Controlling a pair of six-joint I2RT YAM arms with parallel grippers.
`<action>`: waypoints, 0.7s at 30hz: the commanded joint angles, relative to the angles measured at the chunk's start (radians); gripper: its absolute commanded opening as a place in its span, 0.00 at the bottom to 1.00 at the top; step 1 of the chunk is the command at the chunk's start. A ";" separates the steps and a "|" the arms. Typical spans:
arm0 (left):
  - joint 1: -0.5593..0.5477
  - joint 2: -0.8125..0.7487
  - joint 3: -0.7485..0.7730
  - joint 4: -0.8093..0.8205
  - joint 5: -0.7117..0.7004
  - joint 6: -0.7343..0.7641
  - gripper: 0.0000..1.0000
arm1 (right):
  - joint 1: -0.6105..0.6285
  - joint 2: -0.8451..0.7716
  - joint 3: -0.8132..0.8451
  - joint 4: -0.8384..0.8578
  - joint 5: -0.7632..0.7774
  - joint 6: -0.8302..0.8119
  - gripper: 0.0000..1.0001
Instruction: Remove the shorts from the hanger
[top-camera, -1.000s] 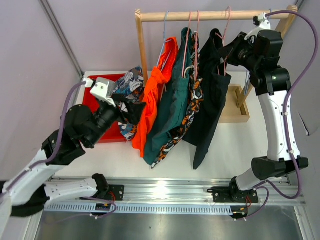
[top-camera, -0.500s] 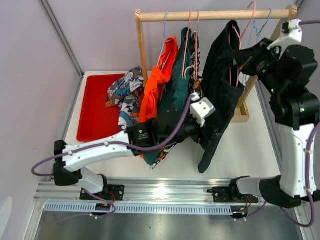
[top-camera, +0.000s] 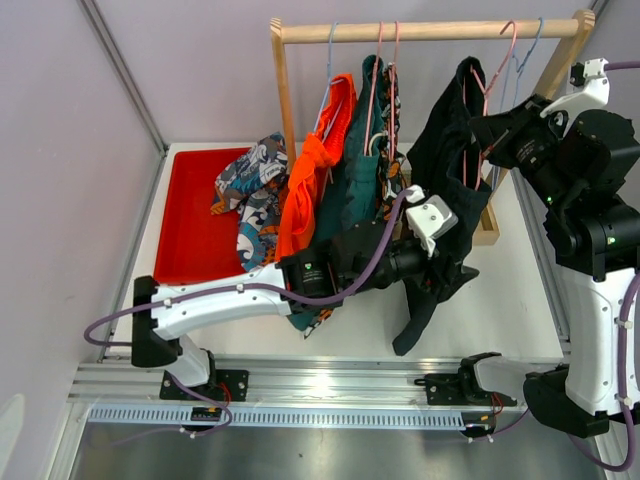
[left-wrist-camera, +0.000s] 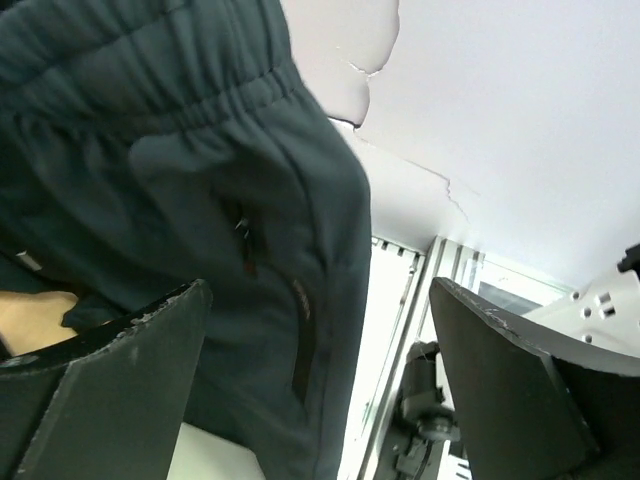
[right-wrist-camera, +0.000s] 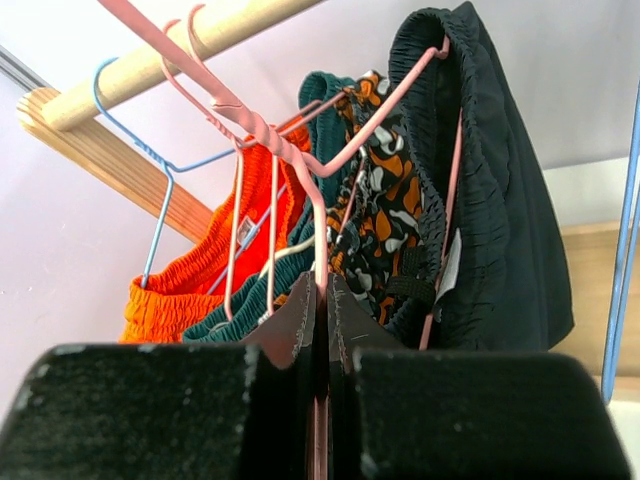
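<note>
The near-black navy shorts (top-camera: 445, 170) hang on a pink hanger (top-camera: 505, 60) at the right end of the wooden rail (top-camera: 430, 30). My right gripper (top-camera: 497, 130) is shut on that hanger's stem (right-wrist-camera: 322, 290), with the navy shorts (right-wrist-camera: 500, 200) draped beside it. My left gripper (top-camera: 440, 262) is open at the lower part of the navy shorts (left-wrist-camera: 200, 200), fabric showing between its spread fingers (left-wrist-camera: 110, 390). The orange shorts (top-camera: 312, 185), teal shorts (top-camera: 350, 195) and orange-black-white print shorts (top-camera: 388, 185) hang on the rail. The blue-white print shorts (top-camera: 255, 180) lie on the red tray (top-camera: 195, 230).
The wooden rack's upright (top-camera: 285, 95) stands behind the tray, and its base (top-camera: 485, 225) lies at the right. An empty blue hanger (top-camera: 532, 45) hangs beside the pink one. The metal rail of the arm bases (top-camera: 330, 385) runs along the near edge.
My left arm has swung from the red tray across to the navy shorts. My right gripper has moved the pink hanger and navy shorts rightward along the rail.
</note>
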 joint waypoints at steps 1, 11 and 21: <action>-0.004 0.039 0.038 0.067 0.031 -0.041 0.88 | 0.006 -0.027 0.018 0.085 0.005 0.030 0.00; -0.004 0.073 -0.022 0.106 -0.015 -0.081 0.00 | 0.001 -0.003 0.072 0.064 -0.012 0.050 0.00; -0.192 -0.157 -0.392 0.145 -0.193 -0.099 0.00 | -0.052 0.037 0.083 0.068 -0.029 0.037 0.00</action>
